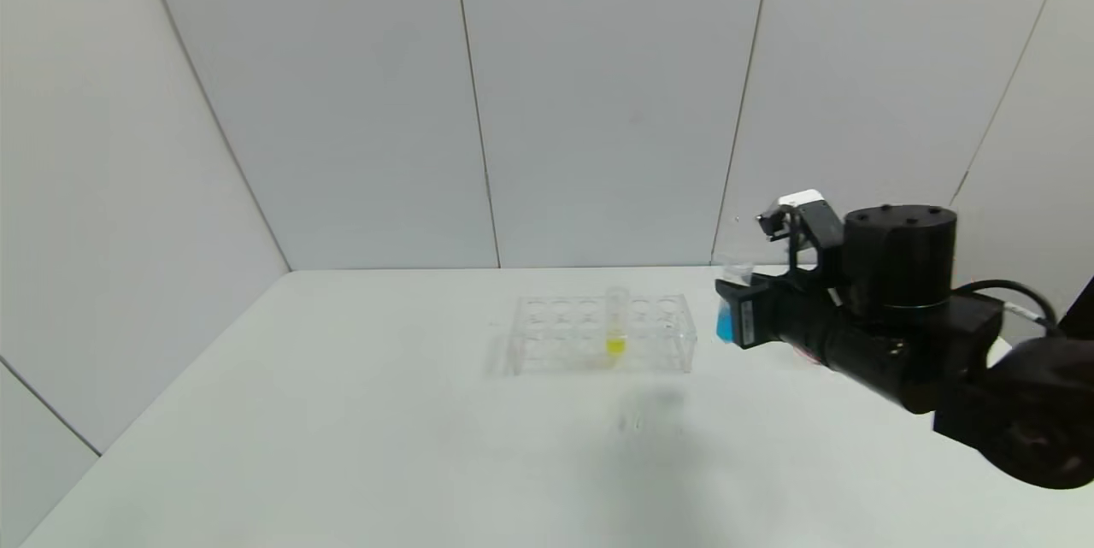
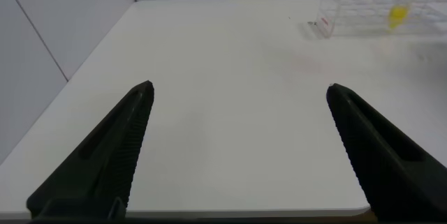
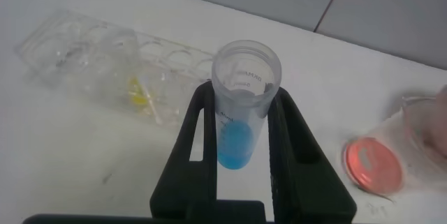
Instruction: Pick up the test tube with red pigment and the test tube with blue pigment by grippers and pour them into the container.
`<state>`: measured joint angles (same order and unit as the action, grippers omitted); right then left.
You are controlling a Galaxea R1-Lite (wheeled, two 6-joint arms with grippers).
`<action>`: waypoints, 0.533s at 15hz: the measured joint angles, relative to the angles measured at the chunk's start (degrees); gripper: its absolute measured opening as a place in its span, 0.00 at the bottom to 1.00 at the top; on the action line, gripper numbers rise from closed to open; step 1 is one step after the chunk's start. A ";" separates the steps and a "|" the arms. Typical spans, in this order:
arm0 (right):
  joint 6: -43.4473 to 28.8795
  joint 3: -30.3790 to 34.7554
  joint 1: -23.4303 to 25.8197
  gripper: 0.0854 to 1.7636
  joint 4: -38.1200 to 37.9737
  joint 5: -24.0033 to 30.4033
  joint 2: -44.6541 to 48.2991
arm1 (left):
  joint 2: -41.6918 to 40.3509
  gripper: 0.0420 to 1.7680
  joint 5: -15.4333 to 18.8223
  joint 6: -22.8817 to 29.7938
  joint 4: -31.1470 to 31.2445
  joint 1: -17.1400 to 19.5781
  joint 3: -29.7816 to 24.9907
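R gripper is clamped on the test tube with blue pigment: the two black fingers press its sides, one each side, w/ the tube upright btwn them. Its open mouth stands above the fingertips and the blue liquid sits at the rounded bottom, down btwn the fingers. In head view the same tube shows at the front of the R gripper, lifted off the table, blue showing just beyond the fingertips.

Past the R fingers, on the table, lies the clear tube rack, well apart from the held tube; a tube w/ yellow liquid is in it. In head view that rack sits beside the R gripper, near but not touching, yellow tube upright in a middle hole.

To the other side of the R fingers, the container stands on the table, clear glass w/ orange-red liquid in its bottom, near but apart from the tube. Something pink shows just past it at the frame edge; can't tell what.

Test tube with red pigment: not visible.

L gripper is wide open, nothing btwn its fingers, over bare table; the rack lies far ahead of the fingertips.
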<state>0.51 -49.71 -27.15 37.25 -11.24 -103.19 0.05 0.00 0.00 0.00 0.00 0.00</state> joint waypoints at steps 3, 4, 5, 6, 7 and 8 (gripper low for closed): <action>5.86 3.17 10.56 0.24 -10.30 13.18 8.13 | 0.00 1.00 0.00 0.00 0.00 0.00 0.00; 8.18 3.72 14.58 0.24 -14.21 17.75 10.52 | 0.00 1.00 0.00 0.00 0.00 0.00 0.00; 10.59 3.96 18.81 0.24 -18.08 22.35 12.63 | 0.00 1.00 0.00 0.00 0.00 0.00 0.00; 13.31 3.99 23.21 0.24 -21.71 26.92 14.45 | 0.00 1.00 0.00 0.00 0.00 0.00 0.00; 16.86 3.68 28.05 0.24 -25.69 31.54 16.01 | 0.00 1.00 0.00 0.00 0.00 0.00 0.00; 20.68 2.97 32.46 0.24 -29.73 35.43 17.05 | 0.00 1.00 0.00 0.00 0.00 0.00 0.00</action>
<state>21.19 -46.74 5.32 7.52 24.19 -86.14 0.05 0.00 0.00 0.00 0.00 0.00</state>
